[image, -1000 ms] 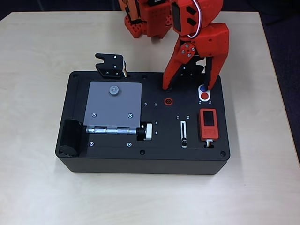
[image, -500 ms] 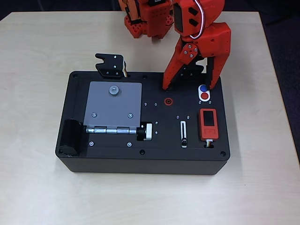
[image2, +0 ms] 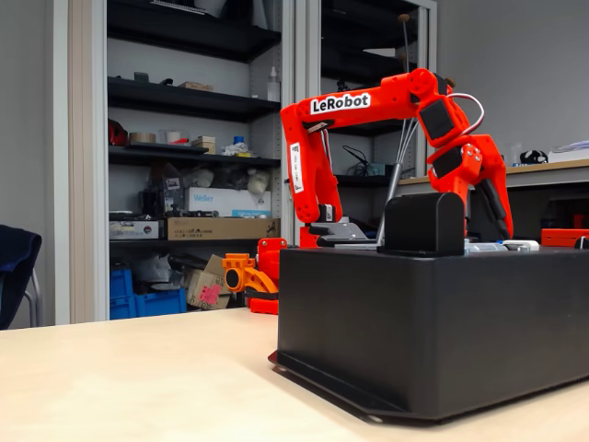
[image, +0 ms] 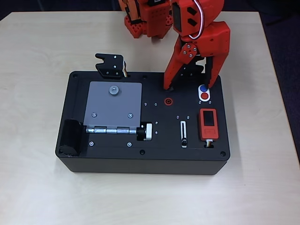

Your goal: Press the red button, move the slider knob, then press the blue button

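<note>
In the overhead view my orange gripper [image: 191, 87] hangs open over the back right of the black box [image: 117, 159]. Its left fingertip is near the box's rear edge, above the red ring socket [image: 168, 101]. Its right fingertip is just right of the blue button [image: 203, 88]. The red button [image: 205, 97] lies directly in front of the blue one in a shared white oval, uncovered. The slider knob [image: 184, 141] sits at the near end of its white-rimmed slot [image: 183, 132]. In the fixed view the fingers [image2: 497, 198] reach down behind a black block on the box.
On the box there are also a grey hinged plate [image: 113, 103], a silver knurled knob [image: 147, 131], an orange-red block with a dark screen [image: 208, 123] and a black bracket [image: 111, 65]. The arm's base [image: 143, 18] stands behind the box. Bare tabletop [image: 33, 93] surrounds it.
The gripper has risen slightly over the back of the box, still open. Nothing on the box has moved.
</note>
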